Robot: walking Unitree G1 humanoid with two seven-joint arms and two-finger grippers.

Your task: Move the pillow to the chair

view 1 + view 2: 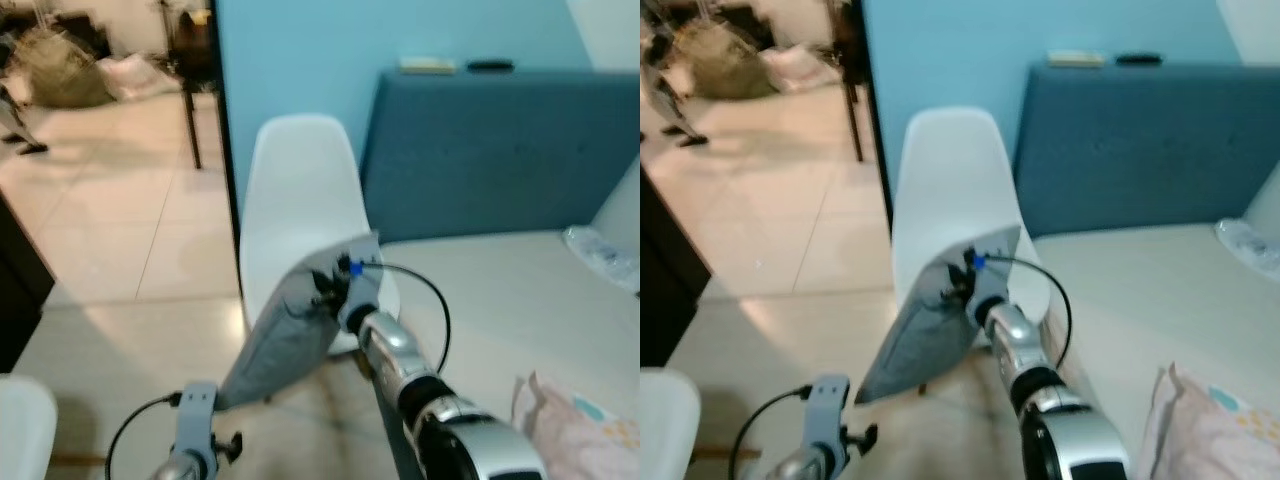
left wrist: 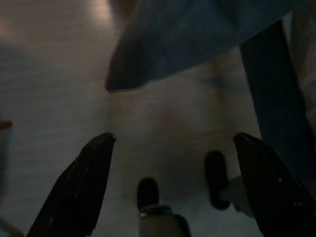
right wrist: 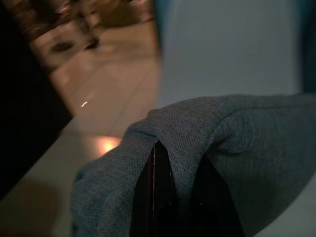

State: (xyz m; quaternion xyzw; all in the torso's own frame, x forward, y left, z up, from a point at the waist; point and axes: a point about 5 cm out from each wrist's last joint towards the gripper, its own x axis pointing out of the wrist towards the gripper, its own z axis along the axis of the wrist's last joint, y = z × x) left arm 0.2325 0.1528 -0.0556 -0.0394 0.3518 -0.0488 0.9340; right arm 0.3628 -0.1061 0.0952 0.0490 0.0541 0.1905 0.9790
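In front of the chair (image 1: 300,190), the right gripper (image 3: 173,197) pinches the grey pillow (image 1: 290,330), which hangs slanting down toward the floor (image 1: 120,260). The left gripper (image 2: 173,148) is wide open below it.

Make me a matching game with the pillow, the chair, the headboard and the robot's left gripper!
Things:
1. grey pillow
2. chair
3. headboard
4. left gripper

States:
A. white, standing by the bed
B. open, low over the floor
C. pinched in the right gripper, hanging in the air
D. dark blue, against the light blue wall

Pairs: 1-C, 2-A, 3-D, 4-B
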